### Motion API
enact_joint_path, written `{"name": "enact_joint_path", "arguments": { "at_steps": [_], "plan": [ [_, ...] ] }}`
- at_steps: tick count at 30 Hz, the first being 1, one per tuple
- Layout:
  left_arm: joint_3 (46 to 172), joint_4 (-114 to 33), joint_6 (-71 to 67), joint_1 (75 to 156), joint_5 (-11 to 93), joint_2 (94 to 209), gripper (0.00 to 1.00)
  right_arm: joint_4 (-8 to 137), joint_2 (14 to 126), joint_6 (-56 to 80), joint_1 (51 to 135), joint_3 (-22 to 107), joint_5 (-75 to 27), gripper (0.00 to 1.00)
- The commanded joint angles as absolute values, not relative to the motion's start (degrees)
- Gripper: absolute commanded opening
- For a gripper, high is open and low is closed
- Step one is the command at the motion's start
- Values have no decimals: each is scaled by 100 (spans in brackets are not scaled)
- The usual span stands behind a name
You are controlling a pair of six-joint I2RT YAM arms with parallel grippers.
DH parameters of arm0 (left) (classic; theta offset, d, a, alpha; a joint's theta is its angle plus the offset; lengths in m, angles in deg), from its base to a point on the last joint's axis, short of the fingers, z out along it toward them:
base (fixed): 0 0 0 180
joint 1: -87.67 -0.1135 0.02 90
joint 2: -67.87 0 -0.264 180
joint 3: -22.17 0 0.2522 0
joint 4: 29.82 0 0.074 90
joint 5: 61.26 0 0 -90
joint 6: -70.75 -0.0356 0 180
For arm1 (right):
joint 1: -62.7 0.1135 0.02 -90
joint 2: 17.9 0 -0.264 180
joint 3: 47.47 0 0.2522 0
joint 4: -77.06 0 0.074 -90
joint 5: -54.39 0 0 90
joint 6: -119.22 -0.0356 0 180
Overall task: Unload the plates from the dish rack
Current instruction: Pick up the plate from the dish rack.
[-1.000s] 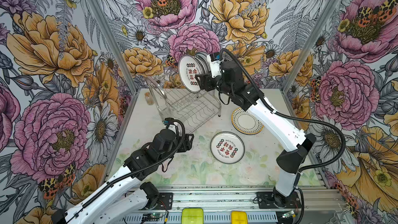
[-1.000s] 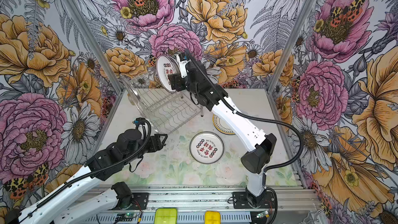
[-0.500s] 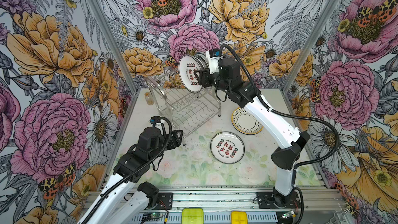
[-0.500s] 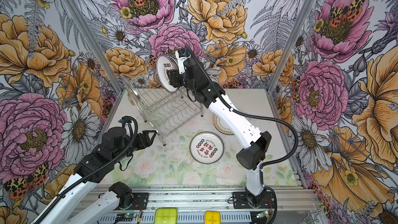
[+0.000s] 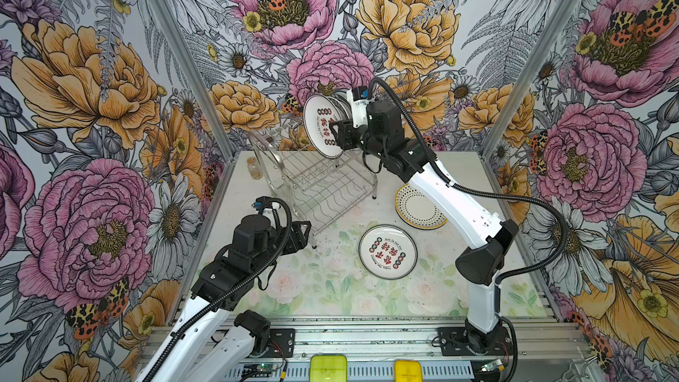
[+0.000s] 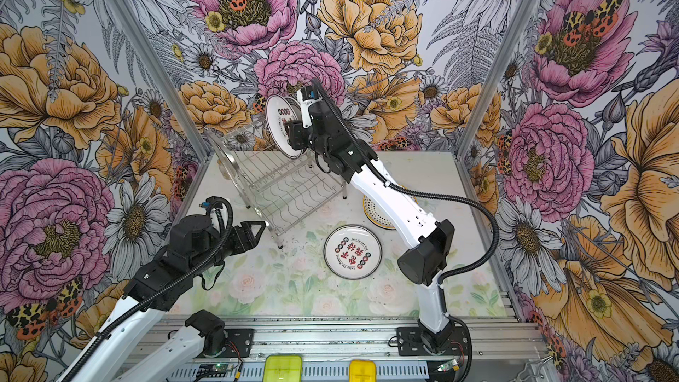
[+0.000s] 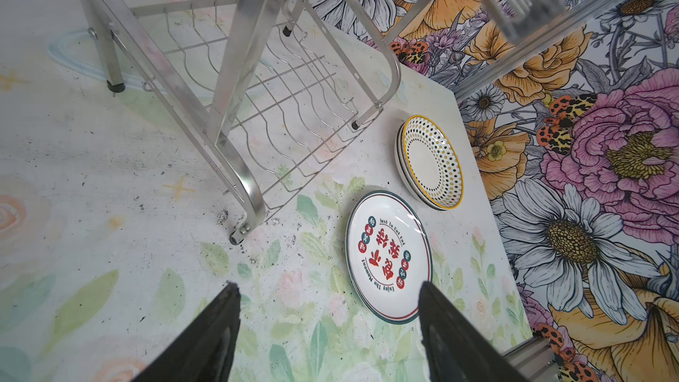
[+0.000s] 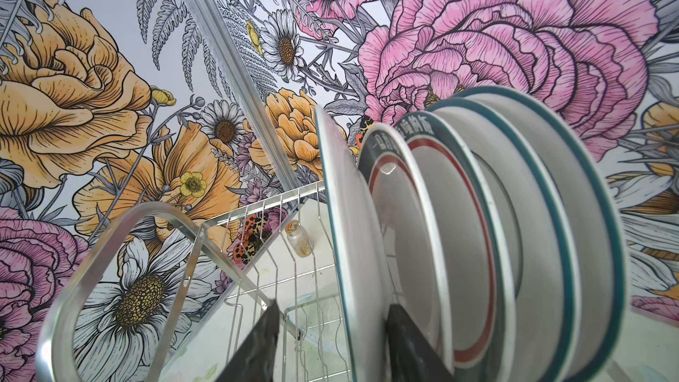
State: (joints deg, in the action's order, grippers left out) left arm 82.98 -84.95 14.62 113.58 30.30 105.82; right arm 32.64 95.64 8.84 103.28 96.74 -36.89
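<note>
White front plate (image 8: 349,222) between right jaws, upright in rack (image 8: 55,288).

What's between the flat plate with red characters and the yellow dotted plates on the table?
Nothing but a narrow strip of bare table separates the red-lettered plate from the dotted plates; they don't touch. The left wrist view shows it clearly.

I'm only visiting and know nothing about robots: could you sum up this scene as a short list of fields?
Dish rack: steel wire, two tiers, lower tier empty
Plates in rack: about five, upright, upper tier
Plates on table: lettered plate and dotted plates, lying flat
Right gripper: open, jaws either side of the front plate's rim
Left gripper: open, empty, above the table by the rack
</note>
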Motion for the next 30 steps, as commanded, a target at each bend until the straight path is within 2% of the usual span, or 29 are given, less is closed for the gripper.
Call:
{"name": "enact_joint_path", "arguments": {
  "at_steps": [1,10,21,26,30],
  "plan": [
    [8445,-8517,1311,11265,3193,10519,77,3271,9772,857,10348,9860,-3697,44],
    [8443,-8520,1258,11118,3354,10523,77,3279,9964,1172,10383,9871,-4273,35],
    [8450,-8524,1245,11016,3375,10703,77,3286,10048,1876,10647,9991,-5016,17],
    [8463,-8524,1244,10978,3375,10776,77,3289,10147,2539,11034,10185,-5830,14],
    [8479,-8520,1245,10947,3385,10821,77,3305,10424,3134,11345,10573,-6590,6]
  ]
}}
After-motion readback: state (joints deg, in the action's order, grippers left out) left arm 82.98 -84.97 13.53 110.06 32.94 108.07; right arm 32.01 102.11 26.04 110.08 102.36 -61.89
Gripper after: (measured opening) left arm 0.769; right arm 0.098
